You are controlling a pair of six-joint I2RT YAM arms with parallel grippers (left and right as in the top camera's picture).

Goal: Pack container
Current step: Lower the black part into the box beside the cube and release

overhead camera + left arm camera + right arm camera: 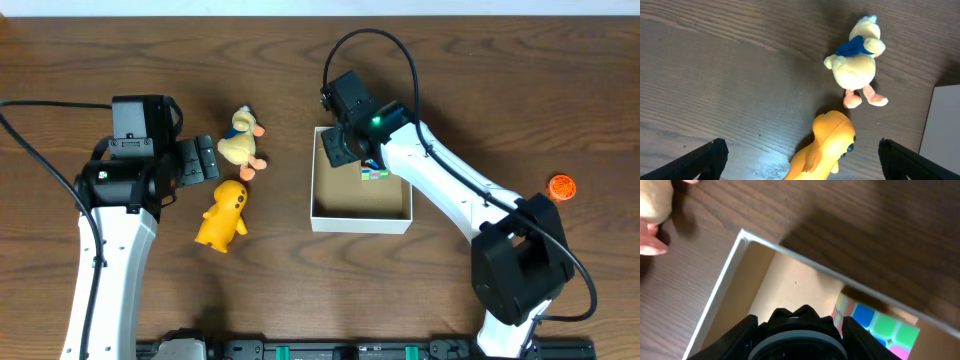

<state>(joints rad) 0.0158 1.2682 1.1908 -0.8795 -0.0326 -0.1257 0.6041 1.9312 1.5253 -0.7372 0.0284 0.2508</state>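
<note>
Our left end effector [210,160] hangs over the desk [100,60] with its fingers [705,160] spread wide apart and nothing between them. It faces the two toys, and we judge it is placed to take one next. Seen from overhead, the plush duck [240,140] lies at its 2 o'clock and the yellow figure [224,213] at its 5 o'clock. Both toys are outside the container [360,222], which sits open side up at their 3 o'clock, near mid-desk, ready for drops. Our right end effector [345,148] hovers over the container's 10 o'clock corner; its fingers are partly apart, gripping a dark object. A colour cube [375,172] lies inside by the 12 o'clock wall.
</note>
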